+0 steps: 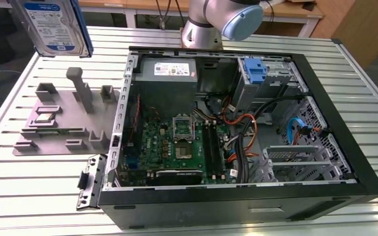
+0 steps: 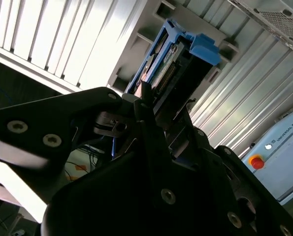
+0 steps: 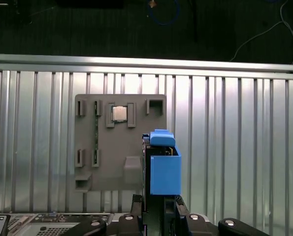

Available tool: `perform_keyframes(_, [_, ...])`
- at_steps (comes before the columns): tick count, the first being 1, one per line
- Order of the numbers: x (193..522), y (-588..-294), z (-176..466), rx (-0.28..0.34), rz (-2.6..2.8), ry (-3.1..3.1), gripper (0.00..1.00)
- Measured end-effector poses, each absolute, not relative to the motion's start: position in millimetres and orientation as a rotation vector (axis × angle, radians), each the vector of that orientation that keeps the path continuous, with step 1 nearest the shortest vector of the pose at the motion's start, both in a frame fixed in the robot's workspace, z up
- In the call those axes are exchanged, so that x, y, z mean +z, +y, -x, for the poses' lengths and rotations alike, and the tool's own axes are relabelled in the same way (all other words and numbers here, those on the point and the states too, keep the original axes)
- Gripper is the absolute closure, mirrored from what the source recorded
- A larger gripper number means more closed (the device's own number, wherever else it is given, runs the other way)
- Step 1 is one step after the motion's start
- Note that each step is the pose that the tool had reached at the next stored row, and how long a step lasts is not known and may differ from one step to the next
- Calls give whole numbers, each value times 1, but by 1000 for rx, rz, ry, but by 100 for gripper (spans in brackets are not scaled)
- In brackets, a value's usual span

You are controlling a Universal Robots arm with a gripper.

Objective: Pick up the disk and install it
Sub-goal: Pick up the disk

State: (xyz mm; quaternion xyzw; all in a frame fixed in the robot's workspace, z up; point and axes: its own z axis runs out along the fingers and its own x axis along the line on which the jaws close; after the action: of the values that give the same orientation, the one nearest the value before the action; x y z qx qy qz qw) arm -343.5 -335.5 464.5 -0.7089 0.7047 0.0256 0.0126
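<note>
- Exterior view: the disk [image 1: 51, 27] hangs in the air at the exterior view's upper left, label showing, raised well clear of the slatted table [image 1: 18, 196] and well apart from the open computer case [image 1: 241, 209]
- Second wrist view: the gripper [image 2: 161, 105] is clamped on one end of the disk, seemingly pressing both faces, though shadow hides the contact
- First wrist view: the disk's blue frame stands edge-on above the grey fixture tray [image 3: 102, 147], where a small chip [image 3: 119, 113] sits in a slot
</note>
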Motion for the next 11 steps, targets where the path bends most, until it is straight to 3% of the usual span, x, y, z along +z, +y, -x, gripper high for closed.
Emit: perform_keyframes(11, [475,-336,341,80,2209,2196,65])
